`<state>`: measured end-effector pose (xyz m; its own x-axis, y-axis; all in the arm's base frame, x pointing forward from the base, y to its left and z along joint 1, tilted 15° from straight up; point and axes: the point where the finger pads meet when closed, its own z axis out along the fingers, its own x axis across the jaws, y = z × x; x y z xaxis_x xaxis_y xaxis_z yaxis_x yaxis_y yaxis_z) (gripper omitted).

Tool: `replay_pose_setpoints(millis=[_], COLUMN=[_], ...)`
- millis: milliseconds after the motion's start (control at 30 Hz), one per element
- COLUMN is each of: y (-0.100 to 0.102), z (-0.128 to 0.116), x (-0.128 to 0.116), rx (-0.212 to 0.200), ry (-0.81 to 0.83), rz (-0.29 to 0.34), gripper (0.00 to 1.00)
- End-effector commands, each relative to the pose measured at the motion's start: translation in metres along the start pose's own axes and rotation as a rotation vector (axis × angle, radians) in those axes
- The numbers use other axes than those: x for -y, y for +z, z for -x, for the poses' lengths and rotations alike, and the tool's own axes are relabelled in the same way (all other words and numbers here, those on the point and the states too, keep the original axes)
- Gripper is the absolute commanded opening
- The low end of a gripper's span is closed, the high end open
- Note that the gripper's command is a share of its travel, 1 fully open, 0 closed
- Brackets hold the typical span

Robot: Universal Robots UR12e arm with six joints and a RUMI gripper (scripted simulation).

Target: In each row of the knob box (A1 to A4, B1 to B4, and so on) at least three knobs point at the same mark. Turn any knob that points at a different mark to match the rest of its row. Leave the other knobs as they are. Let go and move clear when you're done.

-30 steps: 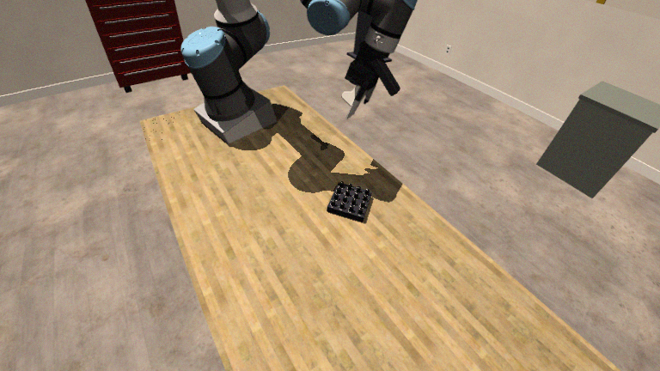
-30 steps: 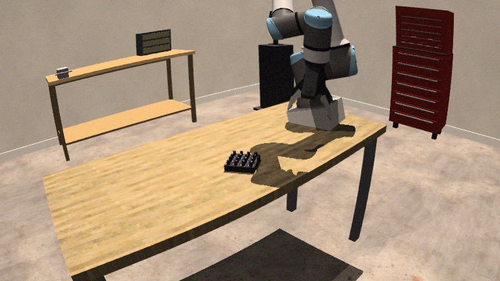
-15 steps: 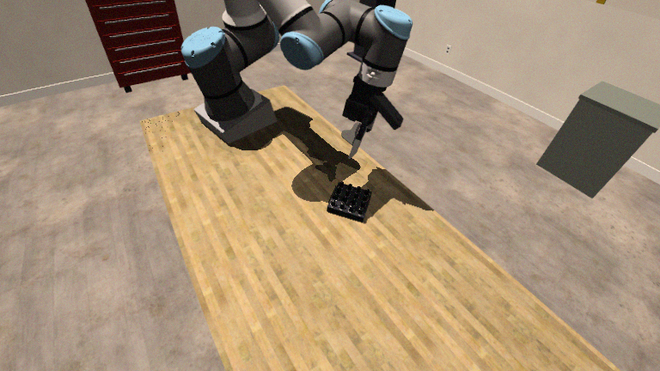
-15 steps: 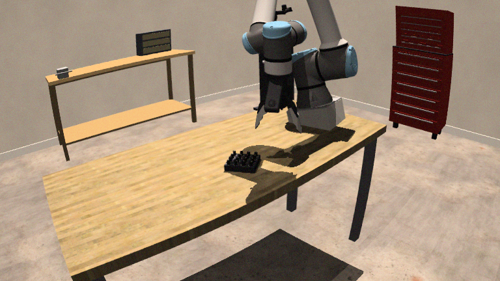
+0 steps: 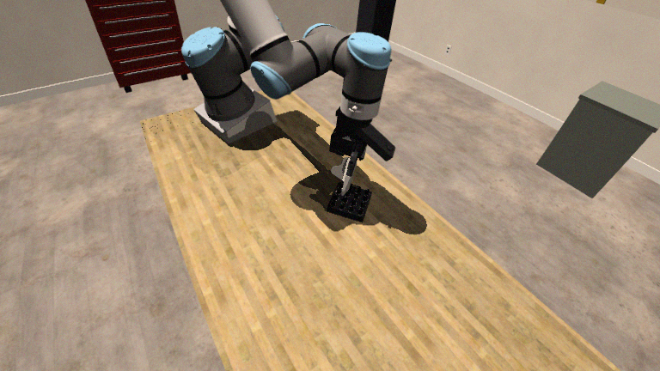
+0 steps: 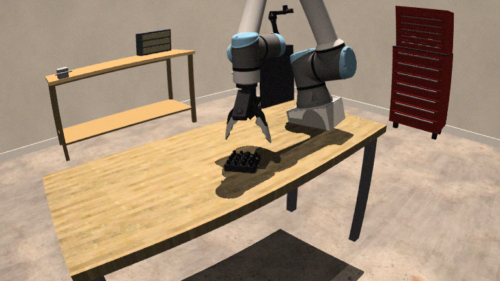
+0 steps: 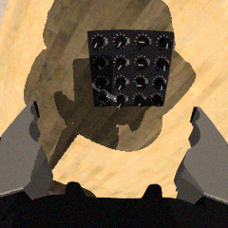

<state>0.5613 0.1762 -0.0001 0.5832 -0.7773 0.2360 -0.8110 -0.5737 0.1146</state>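
I'm hovering the gripper point(image 6: 247, 134) above the knob box point(image 6: 242, 162), which sits near the surface's point(image 6: 147, 204) long edge, toward the arm-base end. Jaws are gaping fully, holding nothing. I'm judging: read each row first, then descend centered on the odd knob only.

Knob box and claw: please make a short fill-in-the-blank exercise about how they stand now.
1. The claw hangs ____ the knob box, not touching it.
2. Its fingers stand wide ____ and hold nothing.
3. The knob box rests on the wooden ____.
4. The drawer cabinet by the wall is ____ in colour.

Missing words: above; open; table; red
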Motion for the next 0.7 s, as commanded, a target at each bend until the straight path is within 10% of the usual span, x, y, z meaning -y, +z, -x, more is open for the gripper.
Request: replay_pose_setpoints(millis=[0,667], y=[0.0064,0.0076], z=[-0.0176,-0.0213], x=[0.0027,0.0026], rx=[0.002,0.001], ry=[-0.01,-0.012], rz=[-0.023,-0.026], gripper=[1.0,1.0])
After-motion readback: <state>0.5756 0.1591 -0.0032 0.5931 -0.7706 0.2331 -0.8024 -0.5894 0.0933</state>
